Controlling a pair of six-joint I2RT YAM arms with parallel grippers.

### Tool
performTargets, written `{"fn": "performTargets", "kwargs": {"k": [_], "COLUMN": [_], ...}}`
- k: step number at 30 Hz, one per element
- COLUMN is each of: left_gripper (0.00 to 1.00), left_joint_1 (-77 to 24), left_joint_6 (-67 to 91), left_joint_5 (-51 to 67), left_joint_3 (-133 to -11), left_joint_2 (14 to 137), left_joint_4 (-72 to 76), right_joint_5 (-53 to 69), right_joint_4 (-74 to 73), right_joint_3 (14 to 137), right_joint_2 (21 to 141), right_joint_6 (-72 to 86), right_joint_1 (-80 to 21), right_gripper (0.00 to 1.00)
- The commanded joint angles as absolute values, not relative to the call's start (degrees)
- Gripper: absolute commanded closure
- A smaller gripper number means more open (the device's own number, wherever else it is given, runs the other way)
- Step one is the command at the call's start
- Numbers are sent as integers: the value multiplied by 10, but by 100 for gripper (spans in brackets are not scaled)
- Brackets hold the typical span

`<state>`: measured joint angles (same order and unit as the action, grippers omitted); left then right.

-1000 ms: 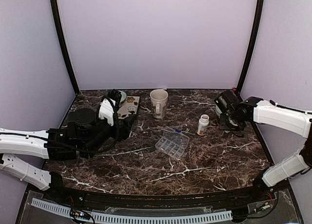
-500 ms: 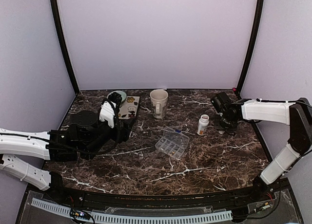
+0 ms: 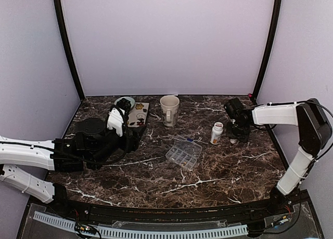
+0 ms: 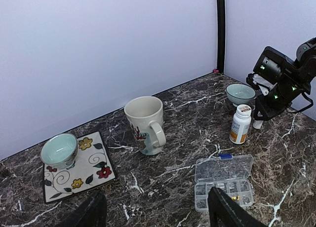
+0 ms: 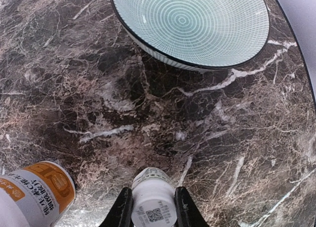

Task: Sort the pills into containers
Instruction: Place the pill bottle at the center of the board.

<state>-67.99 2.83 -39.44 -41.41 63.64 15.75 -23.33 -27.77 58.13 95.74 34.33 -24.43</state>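
Swung right fingers inward and down near right edge since second ago; clamped now on small white vial beside pill bottle. Likely pill source secured. Left fingers spread, empty. Containers at mid-surface, well apart from vial.

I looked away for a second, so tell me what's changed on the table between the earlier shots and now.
The right arm swung its elbow up and in, and the right gripper shifted slightly left and tipped downward. Its fingers now press against a small white bottle beside the orange-labelled pill bottle. The left arm, organizer tray and mug stayed put.
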Motion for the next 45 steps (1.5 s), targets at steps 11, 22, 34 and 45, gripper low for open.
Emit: {"fn": "performTargets", "kwargs": {"k": [11,22,34,45], "left_gripper": [28,28,28,30], "left_joint_1": [-676,-676,-676,-676], "left_joint_6": [31,33,42,107], "left_joint_5": [-383,-383,-385,-346], "left_joint_3": [-410,-409,-401,-403], "left_joint_2": [637,629,630,657], "left_joint_4": [176,171,160,94], "right_joint_5": [-212,-210,-226,-273], "right_joint_4": [-261,-268,-283,-311], "right_joint_3": [590,587,589,635], "right_joint_2": [963,956,881,818], "right_joint_6": [341,347,359,359], "right_joint_1": [-236,-235,-235,-297], "right_gripper": [72,62,57,57]}}
